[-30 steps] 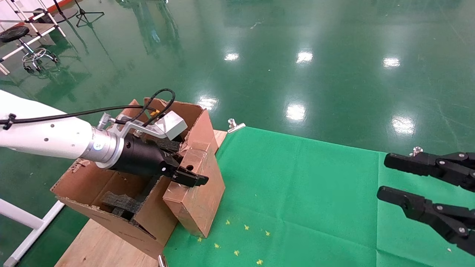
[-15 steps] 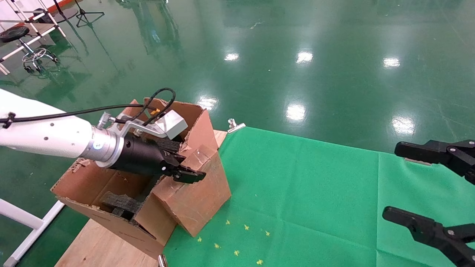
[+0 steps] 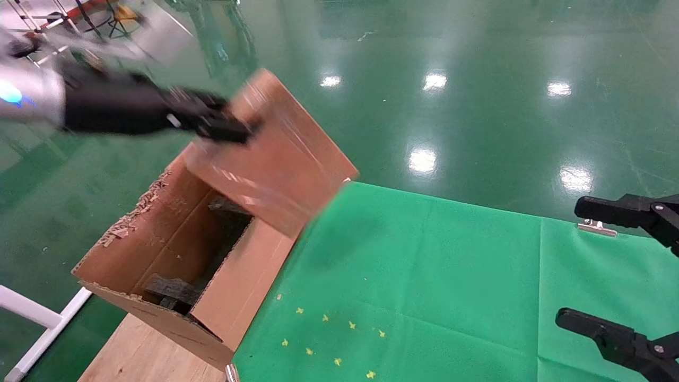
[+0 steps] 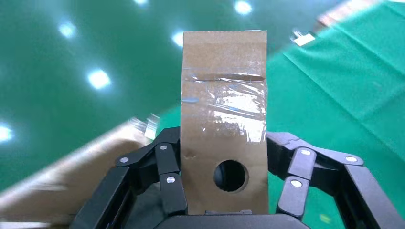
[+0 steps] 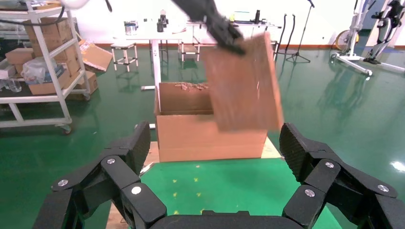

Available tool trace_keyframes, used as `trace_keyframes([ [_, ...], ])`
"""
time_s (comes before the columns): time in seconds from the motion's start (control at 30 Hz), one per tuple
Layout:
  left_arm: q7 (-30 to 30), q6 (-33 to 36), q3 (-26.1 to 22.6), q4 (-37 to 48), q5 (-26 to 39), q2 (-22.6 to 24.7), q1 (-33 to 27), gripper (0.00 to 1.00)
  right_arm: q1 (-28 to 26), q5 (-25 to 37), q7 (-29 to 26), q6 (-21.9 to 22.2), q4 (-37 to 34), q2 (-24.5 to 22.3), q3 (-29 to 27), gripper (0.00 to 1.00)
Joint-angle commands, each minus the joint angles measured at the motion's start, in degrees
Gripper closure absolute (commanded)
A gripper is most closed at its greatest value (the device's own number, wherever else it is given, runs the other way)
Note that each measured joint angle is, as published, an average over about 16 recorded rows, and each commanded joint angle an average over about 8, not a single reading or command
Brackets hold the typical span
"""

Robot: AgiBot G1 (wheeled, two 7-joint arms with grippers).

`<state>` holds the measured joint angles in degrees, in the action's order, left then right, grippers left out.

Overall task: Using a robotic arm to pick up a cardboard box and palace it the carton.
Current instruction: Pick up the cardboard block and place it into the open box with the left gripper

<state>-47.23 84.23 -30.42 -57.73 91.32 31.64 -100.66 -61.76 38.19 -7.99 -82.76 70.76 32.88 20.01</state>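
Observation:
My left gripper on the robotic arm is shut on the cardboard box, a flat reddish-brown box, and holds it tilted in the air above the carton's far right corner. In the left wrist view the fingers clamp both sides of the box, whose narrow face has a round hole. The carton stands open at the table's left end, with ragged flaps and black foam inside. In the right wrist view the box hangs over the carton. My right gripper is open and empty at the far right.
A green cloth covers the table, with small yellow marks near the front. Bare wood shows under the carton. A metal clip holds the cloth's far edge. A shelving cart and tables stand across the floor.
My left gripper has lifted the cardboard box up and to the left, from leaning against the carton's right side to the air above it. The right gripper's fingers have spread wider.

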Motion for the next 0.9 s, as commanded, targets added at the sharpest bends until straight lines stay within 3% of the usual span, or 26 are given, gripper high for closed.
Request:
trace_keyframes([
  [0.03, 3.5, 0.6, 1.0, 3.9, -0.1, -0.3, -3.5, 1.00, 0.0, 0.0, 0.0, 0.0, 0.0, 0.0, 0.0, 0.00],
  [0.23, 12.2, 0.3, -1.2, 13.7, 7.8, -1.4, -9.5, 1.00, 0.0, 0.0, 0.0, 0.0, 0.0, 0.0, 0.0, 0.00],
  [0.47, 18.1, -5.6, -4.4, 23.3, 15.8, -0.8, -9.0, 1.00, 0.0, 0.0, 0.0, 0.0, 0.0, 0.0, 0.0, 0.00],
  [0.67, 18.6, -11.6, -5.6, 29.4, 18.3, 1.3, -6.5, 1.00, 0.0, 0.0, 0.0, 0.0, 0.0, 0.0, 0.0, 0.00],
  [0.9, 14.7, -17.8, -6.7, 33.3, 21.2, 4.2, -4.3, 1.00, 0.0, 0.0, 0.0, 0.0, 0.0, 0.0, 0.0, 0.00],
])
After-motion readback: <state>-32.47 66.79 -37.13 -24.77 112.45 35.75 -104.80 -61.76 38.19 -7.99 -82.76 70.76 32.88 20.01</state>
